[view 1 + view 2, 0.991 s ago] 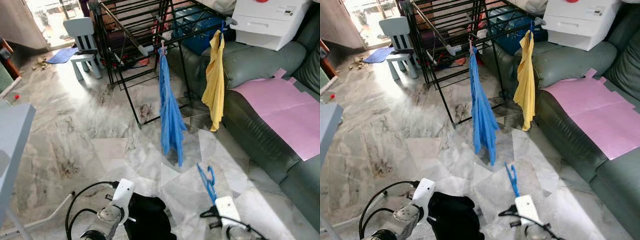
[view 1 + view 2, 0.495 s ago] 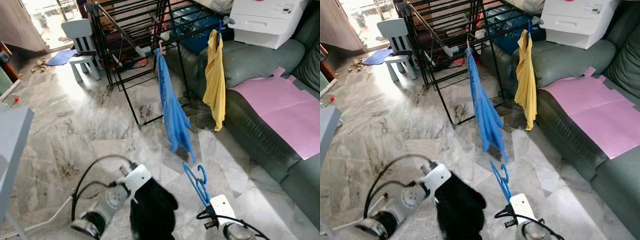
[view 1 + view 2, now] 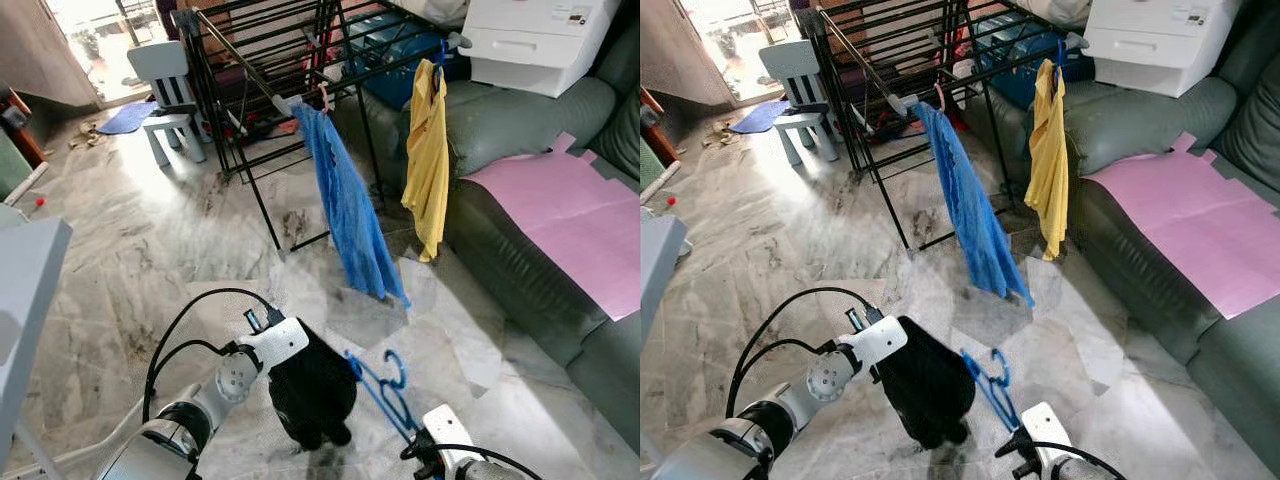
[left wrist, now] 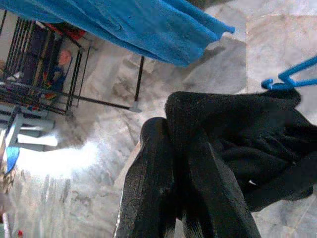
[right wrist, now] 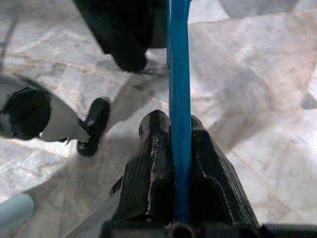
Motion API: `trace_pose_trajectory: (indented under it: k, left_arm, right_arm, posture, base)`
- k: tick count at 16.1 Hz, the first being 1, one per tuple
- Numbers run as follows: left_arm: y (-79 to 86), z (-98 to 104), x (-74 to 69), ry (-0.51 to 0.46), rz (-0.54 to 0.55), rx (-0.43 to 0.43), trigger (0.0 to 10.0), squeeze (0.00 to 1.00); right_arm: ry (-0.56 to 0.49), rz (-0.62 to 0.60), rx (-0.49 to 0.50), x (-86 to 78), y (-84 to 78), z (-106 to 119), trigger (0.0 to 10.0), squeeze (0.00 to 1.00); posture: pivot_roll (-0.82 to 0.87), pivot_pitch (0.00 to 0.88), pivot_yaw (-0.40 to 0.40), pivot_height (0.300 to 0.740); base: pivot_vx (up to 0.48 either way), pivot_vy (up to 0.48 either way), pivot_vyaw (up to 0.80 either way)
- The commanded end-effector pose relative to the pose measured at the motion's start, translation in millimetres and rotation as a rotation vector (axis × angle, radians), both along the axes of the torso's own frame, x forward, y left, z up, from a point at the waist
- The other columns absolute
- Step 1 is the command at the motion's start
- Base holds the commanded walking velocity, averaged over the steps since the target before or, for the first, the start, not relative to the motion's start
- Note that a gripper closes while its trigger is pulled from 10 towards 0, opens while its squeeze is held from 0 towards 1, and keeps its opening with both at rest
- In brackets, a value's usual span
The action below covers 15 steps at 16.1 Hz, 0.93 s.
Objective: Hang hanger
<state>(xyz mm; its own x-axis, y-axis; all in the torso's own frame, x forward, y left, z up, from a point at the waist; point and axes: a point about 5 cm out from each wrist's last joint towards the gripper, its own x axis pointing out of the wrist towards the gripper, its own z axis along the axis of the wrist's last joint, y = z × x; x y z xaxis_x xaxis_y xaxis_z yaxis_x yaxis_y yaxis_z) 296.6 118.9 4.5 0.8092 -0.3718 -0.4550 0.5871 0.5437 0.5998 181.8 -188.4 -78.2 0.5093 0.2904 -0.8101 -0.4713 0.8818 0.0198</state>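
My right gripper [image 5: 179,144] is shut on a blue plastic hanger [image 3: 385,388], held low in front of me with its hook [image 3: 397,367] pointing up. To its left my left gripper [image 4: 173,163] is shut on a black garment [image 3: 313,392] that droops from the fingers and touches the hanger's left end. Ahead stands a black drying rack [image 3: 270,60]. A blue garment [image 3: 350,210] and a yellow garment [image 3: 428,160] hang from its rails.
A grey-green sofa [image 3: 530,240] with a pink sheet [image 3: 570,215] runs along the right; a white box [image 3: 535,40] sits on its back. A pale blue child's chair [image 3: 170,95] stands far left, a grey table edge [image 3: 25,290] near left. Marble floor lies between.
My left arm has risen and the arms have come together: the black garment now hangs beside the hanger's end. The hanging blue garment has swung to the right.
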Motion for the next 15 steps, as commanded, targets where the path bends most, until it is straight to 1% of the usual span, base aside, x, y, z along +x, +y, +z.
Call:
trace_pose_trajectory:
  k: [1, 3, 8, 11, 14, 15]
  left_arm:
    - [9.6, 7, 7.8, -0.031, 0.041, 0.013, 10.0, 0.00]
    - [10.3, 8, 9.0, -0.040, 0.047, 0.018, 10.0, 0.00]
    - [7.5, 9, 9.3, -0.053, 0.036, 0.019, 10.0, 0.00]
    - [-0.3, 8, 7.1, -0.071, -0.021, 0.033, 10.0, 0.00]
    - [-6.1, 7, 5.5, -0.064, -0.035, 0.019, 10.0, 0.00]
    - [-10.3, 8, 4.3, -0.065, -0.053, -0.002, 10.0, 0.00]
  right_arm:
    - [0.027, 0.079, 0.038, -5.6, 10.7, -3, 10.0, 0.00]
    - [0.042, 0.118, 0.049, -7.6, 12.6, -3, 10.0, 0.00]
    - [0.058, 0.166, 0.098, -7.1, 16.7, -1, 10.0, 0.00]
    - [0.108, 0.228, 0.170, -10.9, 23.7, -1, 10.0, 0.00]
    - [0.142, 0.281, 0.203, -13.3, 27.8, 0, 10.0, 0.00]
    - [0.146, 0.285, 0.211, -12.3, 27.6, 0, 10.0, 0.00]
  posture:
    - [-0.19, 0.000, 0.161, 0.740]
    - [-0.19, 0.000, 0.161, 0.740]
    - [-0.19, 0.000, 0.156, 0.740]
    - [-0.19, 0.000, 0.154, 0.740]
    - [-0.19, 0.000, 0.150, 0.740]
    - [-0.19, 0.000, 0.151, 0.740]
  base:
    - [0.000, 0.000, 0.00]
    - [0.000, 0.000, 0.00]
    - [0.000, 0.000, 0.00]
    - [0.000, 0.000, 0.00]
    - [0.000, 0.000, 0.00]
    - [0.000, 0.000, 0.00]
